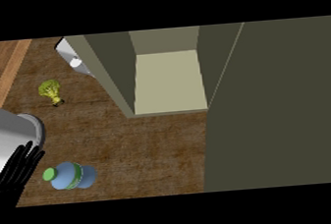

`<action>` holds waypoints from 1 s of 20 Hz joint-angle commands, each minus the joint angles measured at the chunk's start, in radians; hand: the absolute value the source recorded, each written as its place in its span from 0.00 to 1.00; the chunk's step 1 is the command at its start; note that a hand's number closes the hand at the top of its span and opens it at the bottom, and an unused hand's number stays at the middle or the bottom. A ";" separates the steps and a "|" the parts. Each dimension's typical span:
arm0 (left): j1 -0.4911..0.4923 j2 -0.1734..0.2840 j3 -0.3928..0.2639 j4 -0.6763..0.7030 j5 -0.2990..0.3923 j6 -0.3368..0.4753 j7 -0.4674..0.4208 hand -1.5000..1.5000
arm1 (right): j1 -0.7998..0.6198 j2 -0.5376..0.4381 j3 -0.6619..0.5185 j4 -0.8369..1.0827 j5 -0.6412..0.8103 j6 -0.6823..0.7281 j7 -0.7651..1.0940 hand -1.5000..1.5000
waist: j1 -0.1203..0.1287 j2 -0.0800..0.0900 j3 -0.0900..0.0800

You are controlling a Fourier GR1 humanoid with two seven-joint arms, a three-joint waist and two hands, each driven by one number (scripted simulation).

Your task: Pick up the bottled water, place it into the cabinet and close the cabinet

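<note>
Left robot hand (17,175) open, holding nothing, just beside bottled water (70,176) near surface (142,150) front edge | right robot hand unseen | risk: you knock bottle over | cabinet (167,82) open

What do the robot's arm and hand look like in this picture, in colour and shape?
Only the left arm shows. What shows of it is black. The left hand is plain black, with long, thin fingers. No cables or markings are visible.

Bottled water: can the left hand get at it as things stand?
Probably yes. The left hand, fingers straight, is right beside the bottled water on the counter, with nothing between them. The broccoli lies well away.
</note>
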 commanded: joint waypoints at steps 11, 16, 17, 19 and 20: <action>-0.219 0.038 -0.077 0.471 -0.088 -0.050 -0.224 0.00 | 0.001 -0.036 -0.062 0.076 -0.055 0.038 -0.048 0.00 | -0.005 0.003 -0.001; -0.231 0.020 -0.127 0.526 -0.132 -0.012 -0.326 0.00 | 0.032 0.007 0.039 0.013 0.023 -0.004 -0.039 0.00 | -0.005 0.002 -0.002; -0.270 0.043 -0.121 0.565 -0.123 -0.028 -0.327 0.00 | 0.023 -0.028 -0.014 -0.019 -0.032 0.015 -0.018 0.00 | -0.008 0.003 -0.002; -0.296 0.044 -0.133 0.614 -0.130 -0.027 -0.353 0.00 | -0.009 -0.013 0.003 -0.014 -0.016 -0.007 0.008 0.00 | -0.007 0.005 -0.003; -0.308 0.030 -0.135 0.633 -0.125 -0.017 -0.353 0.00 | 0.049 -0.038 0.011 -0.048 -0.019 0.022 -0.005 0.00 | -0.016 0.004 -0.003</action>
